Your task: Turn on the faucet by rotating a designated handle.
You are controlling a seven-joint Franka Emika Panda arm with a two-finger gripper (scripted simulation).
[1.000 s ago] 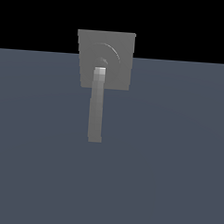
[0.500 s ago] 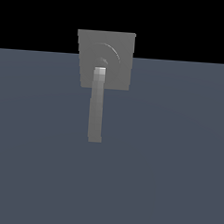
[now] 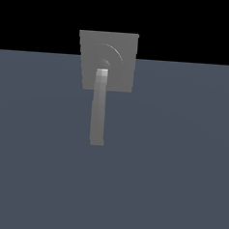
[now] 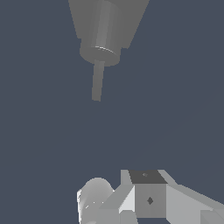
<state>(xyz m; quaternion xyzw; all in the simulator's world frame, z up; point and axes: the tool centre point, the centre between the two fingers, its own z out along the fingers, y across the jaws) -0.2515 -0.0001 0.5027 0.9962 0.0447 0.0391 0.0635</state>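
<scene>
- Where the dark blue-grey floor [image 3: 179,179] meets the black backdrop in the exterior view, you see the faucet [image 3: 121,54]: a plain matte grey, squarish flat block, slightly wider at its upper edge, with a faint curved ring on its face.
- From the middle of that block, the handle [image 3: 98,115] runs down over the floor as a long, narrow, flat grey bar; its lighter rounded tip sits on the block's lower half, just under the ring, and its far end reaches well below the block's lower edge.
- The handle hangs nearly straight, leaning only a touch toward the exterior view's left of the block's centre line.
- In the wrist view, you look at the faucet [image 4: 109,22] from another angle: the block tapers toward a short round collar [image 4: 100,52], and the handle [image 4: 97,83] pokes out of that collar as a thin grey strip.
- No part of the arm shows in the exterior view; nothing touches the block or the bar there.
- In the wrist view, the gripper [image 4: 144,201] shows only as pale grey and white faceted parts, with a rounded light piece beside them and a dark square face with a small mark.
- It sits well apart from the faucet, with open floor between them.
- You cannot tell whether the claw is spread or closed, since its fingertips are not visible; nothing is seen in it.
</scene>
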